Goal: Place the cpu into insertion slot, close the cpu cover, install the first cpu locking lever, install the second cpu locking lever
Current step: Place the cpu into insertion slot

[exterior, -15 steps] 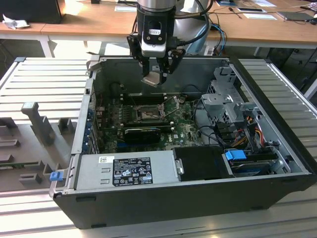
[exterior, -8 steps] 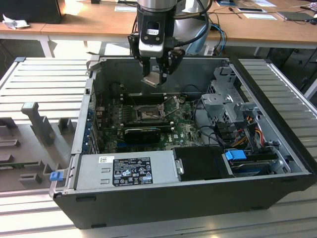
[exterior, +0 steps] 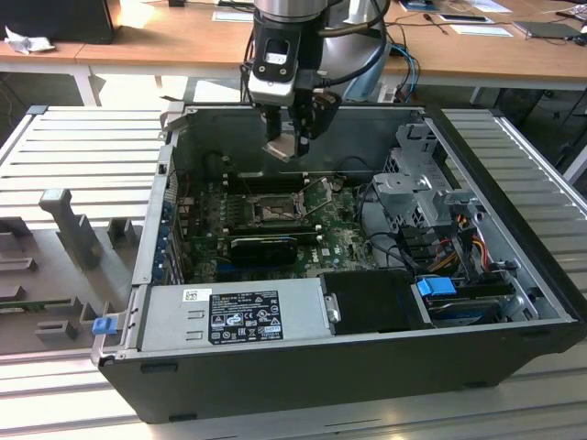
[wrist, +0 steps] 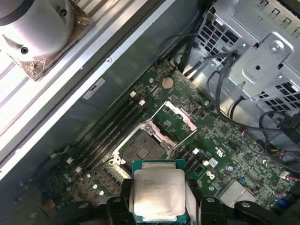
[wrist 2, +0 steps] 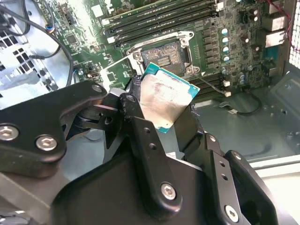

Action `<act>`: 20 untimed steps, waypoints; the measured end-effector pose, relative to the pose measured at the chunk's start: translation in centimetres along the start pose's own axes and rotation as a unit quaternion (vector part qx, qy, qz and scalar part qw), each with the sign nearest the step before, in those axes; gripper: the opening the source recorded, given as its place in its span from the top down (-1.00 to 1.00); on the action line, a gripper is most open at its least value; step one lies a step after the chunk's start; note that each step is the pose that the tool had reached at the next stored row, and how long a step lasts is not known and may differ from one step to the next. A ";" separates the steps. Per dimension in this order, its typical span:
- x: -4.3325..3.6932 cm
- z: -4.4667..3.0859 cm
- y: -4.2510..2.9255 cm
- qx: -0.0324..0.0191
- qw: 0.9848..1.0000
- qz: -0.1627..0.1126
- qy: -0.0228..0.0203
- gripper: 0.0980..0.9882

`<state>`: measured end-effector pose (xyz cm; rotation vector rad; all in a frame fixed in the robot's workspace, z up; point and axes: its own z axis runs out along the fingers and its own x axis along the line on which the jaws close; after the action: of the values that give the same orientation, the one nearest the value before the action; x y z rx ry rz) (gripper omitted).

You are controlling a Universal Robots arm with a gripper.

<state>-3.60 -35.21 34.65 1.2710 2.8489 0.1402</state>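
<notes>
While the slatted metal table (exterior: 83, 156) carries it, an open computer case (exterior: 275, 367) lies on its side with its inside facing up, and a wooden desk (exterior: 138, 50) runs behind it. The robot arm (exterior: 284, 18) comes down over the far side of the case.

Inside the case, in the exterior view, a grey power supply (exterior: 234, 316) sits along the near wall, with a perforated metal drive cage (exterior: 417, 183) and a tangle of cables toward the exterior view's right. The green motherboard (exterior: 339, 234) covers the floor of the case between them. Long black memory slots (wrist 2: 159, 21) run alongside the socket.

The gripper (exterior: 292, 137) hangs above the motherboard, and its black fingers (wrist 2: 140, 126) are clamped on opposite edges of the cpu (wrist 2: 166, 101). The chip's pale metal top faces both wrist cameras, and it is held in the air, well apart from the board.

The insertion slot (wrist: 140, 147) lies on the board below the chip, its dark centre bare. The cpu cover (wrist: 177, 123) is swung open and stands just beside the slot, hinged at one edge, its square window showing the board behind. A round coin cell (wrist: 167, 82) sits near the cover.
</notes>
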 end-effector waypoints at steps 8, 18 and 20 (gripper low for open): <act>0.00 0.01 0.00 -0.001 0.999 0.041 -0.004 0.03; -0.03 0.51 -0.06 -0.001 0.999 0.053 -0.005 0.03; -0.03 0.58 -0.07 -0.001 0.998 0.058 -0.005 0.03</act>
<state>-3.59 -35.23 34.06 1.4329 2.7652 0.1372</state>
